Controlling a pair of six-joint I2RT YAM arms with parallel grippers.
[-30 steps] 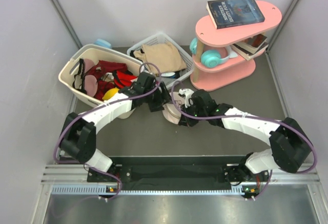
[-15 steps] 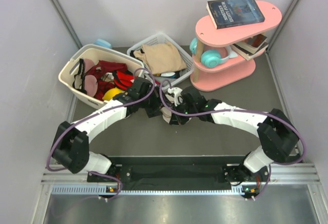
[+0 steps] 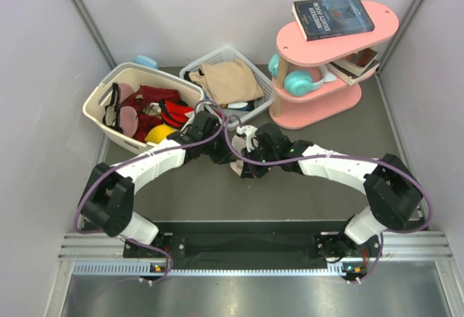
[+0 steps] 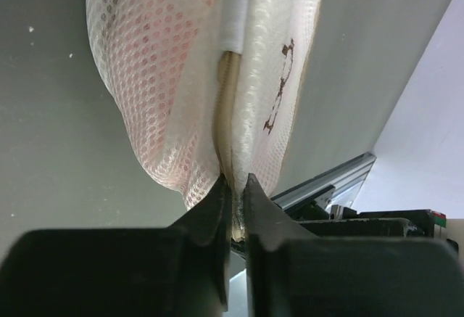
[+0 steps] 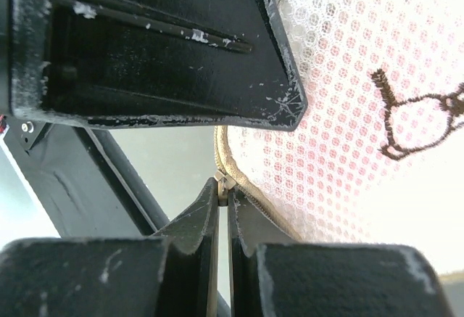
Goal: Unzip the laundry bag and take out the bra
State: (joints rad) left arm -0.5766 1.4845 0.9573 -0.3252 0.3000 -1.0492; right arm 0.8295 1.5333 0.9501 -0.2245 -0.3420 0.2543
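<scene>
Barely begun: left jaws pinch the laundry bag's (image 4: pixel 290 34) zip seam, right jaws pinch the zip pull (image 5: pixel 222 181) at their tips. The zip looks closed, with the bra (image 4: pixel 141 34) showing pink inside.

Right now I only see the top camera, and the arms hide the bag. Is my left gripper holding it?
Observer: Yes. In the left wrist view, the left gripper pinches the laundry bag at its zipped rim.
Operator: What about my right one?
Observer: The right gripper is shut on what looks like the little metal zip pull.
Operator: Is the zip open yet?
Observer: Not where I can see. The zip looks closed along the rim.
</scene>
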